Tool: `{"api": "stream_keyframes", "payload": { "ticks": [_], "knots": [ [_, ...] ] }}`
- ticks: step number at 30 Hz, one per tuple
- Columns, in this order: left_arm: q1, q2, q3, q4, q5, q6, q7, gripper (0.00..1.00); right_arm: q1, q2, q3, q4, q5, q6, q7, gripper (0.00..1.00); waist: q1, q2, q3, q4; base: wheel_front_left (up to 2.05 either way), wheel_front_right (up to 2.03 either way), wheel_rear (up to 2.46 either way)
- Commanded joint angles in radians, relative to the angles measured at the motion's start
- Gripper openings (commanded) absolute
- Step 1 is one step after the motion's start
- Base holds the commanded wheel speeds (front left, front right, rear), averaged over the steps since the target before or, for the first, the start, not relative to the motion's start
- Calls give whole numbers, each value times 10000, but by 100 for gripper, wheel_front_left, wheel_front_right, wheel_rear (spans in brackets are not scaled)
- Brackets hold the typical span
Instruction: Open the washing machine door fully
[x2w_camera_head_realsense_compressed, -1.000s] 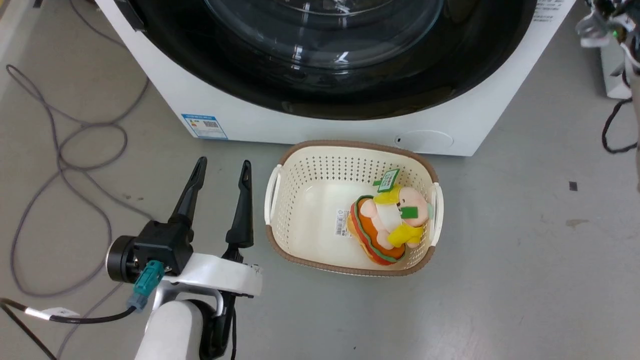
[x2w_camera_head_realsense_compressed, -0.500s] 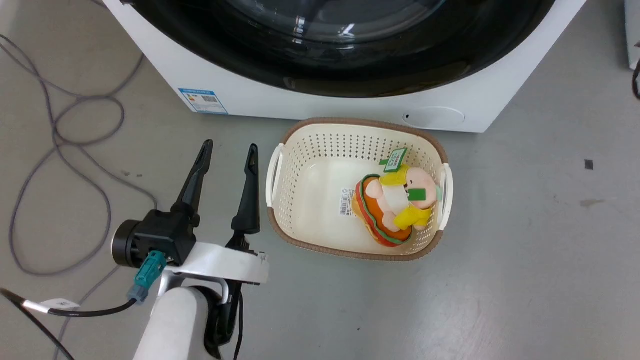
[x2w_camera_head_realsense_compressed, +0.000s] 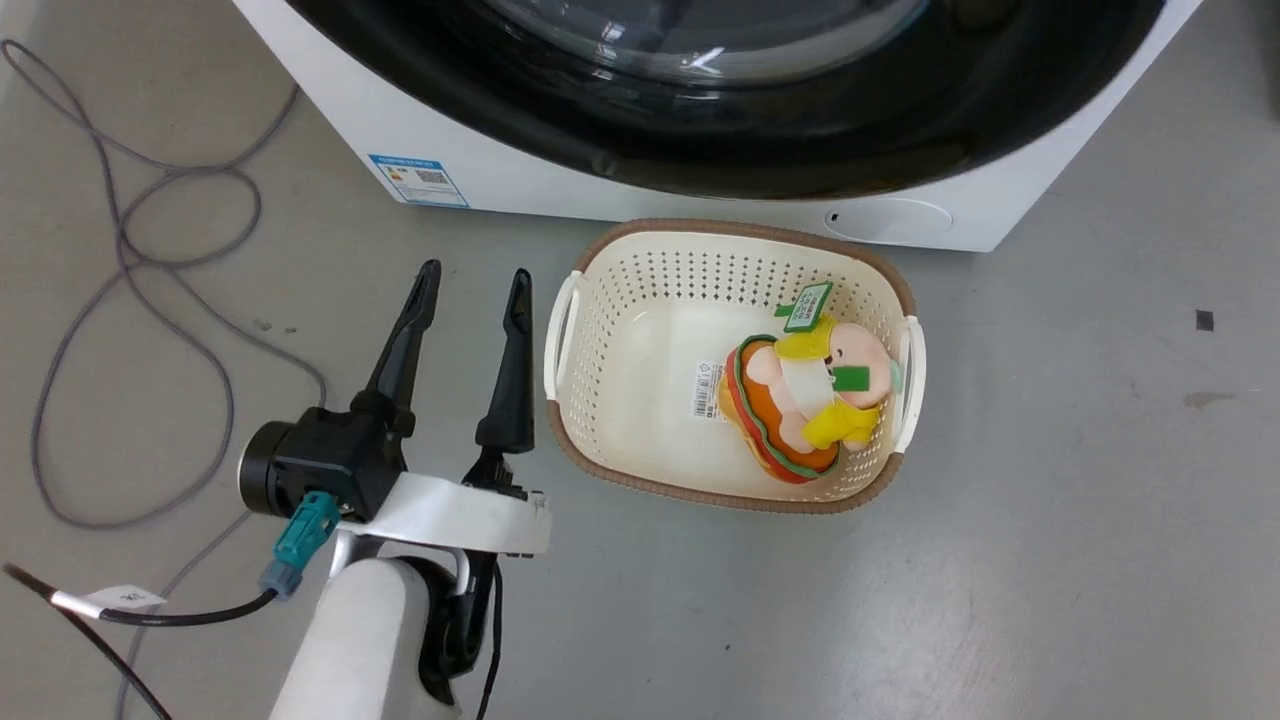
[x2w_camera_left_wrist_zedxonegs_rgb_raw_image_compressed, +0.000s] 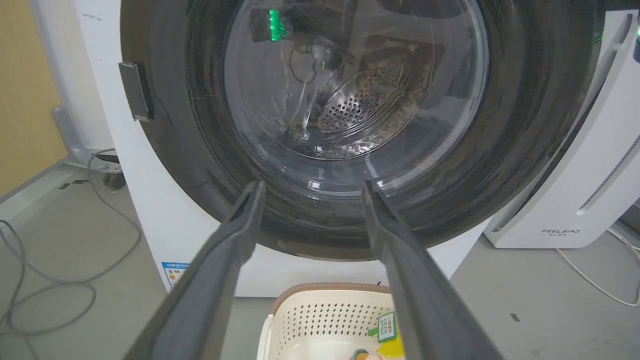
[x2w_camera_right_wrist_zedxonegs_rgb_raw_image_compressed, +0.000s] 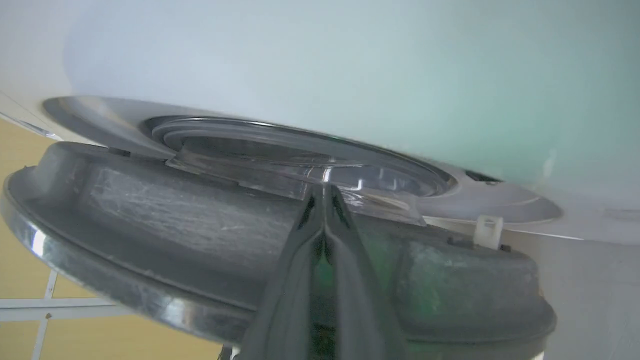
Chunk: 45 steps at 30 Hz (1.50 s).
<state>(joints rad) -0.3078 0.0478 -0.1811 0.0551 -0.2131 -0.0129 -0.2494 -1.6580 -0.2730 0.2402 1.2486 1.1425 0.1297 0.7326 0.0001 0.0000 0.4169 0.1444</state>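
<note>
so over the last second the whole head view slid: machine front, basket and floor marks all shifted together, so that was your camera swinging, not the stuff moving. nothing there counted as progress on its own. your left pincer (x2w_camera_head_realsense_compressed: 475, 272) kept the same wide spread, holding nothing, hanging over the floor just left of the basket (x2w_camera_head_realsense_compressed: 740, 228) and aimed at the washing machine door (x2w_camera_left_wrist_zedxonegs_rgb_raw_image_compressed: 525, 125). your right pincer (x2w_camera_right_wrist_zedxonegs_rgb_raw_image_compressed: 324, 187) had its fingers pressed together with the tips at the edge of the clear glass bowl, on the grey inner side of the door, and i couldn't tell if anything was pinched between them. seeing that inner face with the white washing machine (x2w_camera_head_realsense_compressed: 560, 190) behind it, i'd say the door was ajar but nowhere near fully open, since from the left wrist it was mostly covering the drum. the basket sat on the floor touching or just short of the machine front, with one burger-looking plush toy (x2w_camera_head_realsense_compressed: 800, 400) and a barcode sticker inside.
</note>
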Motion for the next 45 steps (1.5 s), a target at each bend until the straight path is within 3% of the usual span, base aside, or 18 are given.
{"api": "stream_keyframes", "payload": {
  "ticks": [1,23,45],
  "knots": [
    [-193,24,-44,15,-54,-2,-124,100,-277,87,120,124,253,10,334,0,-1,0,8,6,0,0,0],
    [775,24,51,562,241,-76,-124,100,3012,498,21,-1507,1257,10,2443,0,-1,0,-1751,-149,0,0,0],
    [2125,24,767,1396,977,-279,-124,100,6917,1670,27,-4011,2321,10,3728,0,-1,0,-3519,-53,0,0,0]
  ]
}}
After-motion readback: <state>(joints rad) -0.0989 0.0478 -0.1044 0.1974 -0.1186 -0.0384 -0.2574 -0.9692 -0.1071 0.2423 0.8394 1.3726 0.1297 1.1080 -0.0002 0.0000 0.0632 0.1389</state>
